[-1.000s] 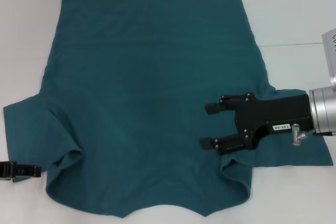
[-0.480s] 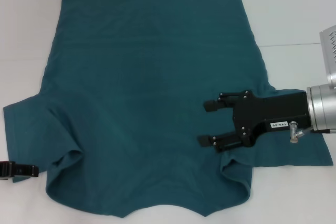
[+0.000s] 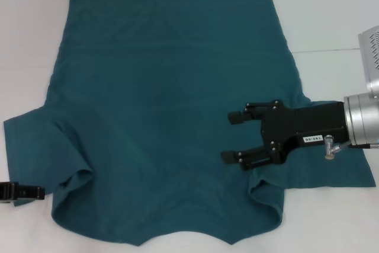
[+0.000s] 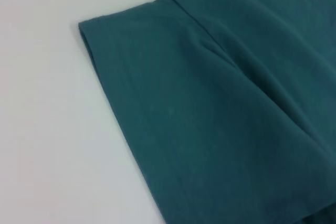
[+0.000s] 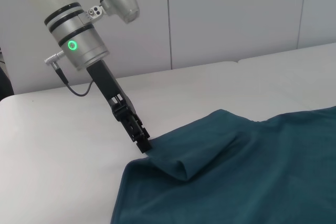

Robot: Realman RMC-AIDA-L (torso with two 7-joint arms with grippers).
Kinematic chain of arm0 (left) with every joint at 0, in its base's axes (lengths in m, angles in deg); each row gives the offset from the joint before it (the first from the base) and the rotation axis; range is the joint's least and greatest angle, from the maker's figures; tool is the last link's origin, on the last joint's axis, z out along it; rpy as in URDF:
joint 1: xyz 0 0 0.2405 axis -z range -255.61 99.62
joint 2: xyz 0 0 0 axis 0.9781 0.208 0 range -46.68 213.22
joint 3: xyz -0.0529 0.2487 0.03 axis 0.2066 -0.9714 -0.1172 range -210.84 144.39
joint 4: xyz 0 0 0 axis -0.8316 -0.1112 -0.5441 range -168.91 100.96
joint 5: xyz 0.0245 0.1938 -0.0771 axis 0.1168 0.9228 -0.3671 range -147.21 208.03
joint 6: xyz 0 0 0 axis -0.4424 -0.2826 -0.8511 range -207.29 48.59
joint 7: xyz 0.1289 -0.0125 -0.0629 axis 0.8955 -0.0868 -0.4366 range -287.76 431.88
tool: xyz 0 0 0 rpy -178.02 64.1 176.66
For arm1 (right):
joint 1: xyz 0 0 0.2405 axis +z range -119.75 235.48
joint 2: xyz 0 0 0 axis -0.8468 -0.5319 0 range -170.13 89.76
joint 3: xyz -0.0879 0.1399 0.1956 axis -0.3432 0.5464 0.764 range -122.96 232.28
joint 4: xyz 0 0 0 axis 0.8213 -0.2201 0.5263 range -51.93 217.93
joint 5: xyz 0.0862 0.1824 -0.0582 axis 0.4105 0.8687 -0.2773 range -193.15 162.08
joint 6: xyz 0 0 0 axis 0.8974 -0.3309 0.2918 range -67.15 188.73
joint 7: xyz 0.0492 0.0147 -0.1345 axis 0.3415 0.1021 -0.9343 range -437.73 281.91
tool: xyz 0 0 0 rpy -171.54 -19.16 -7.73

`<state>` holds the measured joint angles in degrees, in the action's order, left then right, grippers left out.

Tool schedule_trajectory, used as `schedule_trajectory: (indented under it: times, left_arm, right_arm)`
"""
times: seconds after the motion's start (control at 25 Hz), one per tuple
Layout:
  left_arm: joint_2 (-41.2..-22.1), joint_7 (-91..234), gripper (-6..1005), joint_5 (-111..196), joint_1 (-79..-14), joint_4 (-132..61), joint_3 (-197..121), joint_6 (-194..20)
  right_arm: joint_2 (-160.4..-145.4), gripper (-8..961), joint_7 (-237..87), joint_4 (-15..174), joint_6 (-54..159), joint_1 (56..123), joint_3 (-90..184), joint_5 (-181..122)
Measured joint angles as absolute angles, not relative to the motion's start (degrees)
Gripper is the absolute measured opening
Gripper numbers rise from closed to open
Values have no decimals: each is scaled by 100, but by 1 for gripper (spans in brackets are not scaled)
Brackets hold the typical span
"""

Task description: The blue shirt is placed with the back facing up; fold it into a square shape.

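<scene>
At the near edge of the table [image 3: 331, 22] my left hand [image 3: 23, 192] sits low against the tip of the left sleeve of the blue shirt [image 3: 172, 87]; from the right wrist view it is touching the fabric corner, but I cannot tell whether it is clenched on it or released. A little farther in, my right hand [image 3: 234, 137] hovers over the shirt's right side, just inside the right sleeve, fingers spread apart and grasping nothing. The shirt itself lies spread flat, collar end nearest me and hem at the far side, with rumpled folds at both armpits (the left one looks lumpier). I judge the first sleeve fold is still to be made. To do it well I'd pinch both layers at the sleeve edge, lift only slightly, and carry it inward along a straight line so the side stays parallel.
</scene>
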<state>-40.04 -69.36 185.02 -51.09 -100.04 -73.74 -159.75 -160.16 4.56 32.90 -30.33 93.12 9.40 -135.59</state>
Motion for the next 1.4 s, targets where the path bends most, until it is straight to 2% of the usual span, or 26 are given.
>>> schedule_trajectory:
  times: [0.88,1.2,1.4]
  left_arm:
    - [-4053,-7026,738,18661,-5078,-9873,-7777,-15619]
    - [-4057,-7024,652,18660,-5077,-9837,-7867,-15536]
    - [-4062,-7026,514,18655,-5081,-9789,-7894,-15474]
  right_arm:
    - [-16023,915,455,3316,-2957,9294,940,-13559]
    - [-16024,916,444,3370,-2902,9323,940,-13559]
    - [-16024,916,439,3370,-2887,9335,931,-13559]
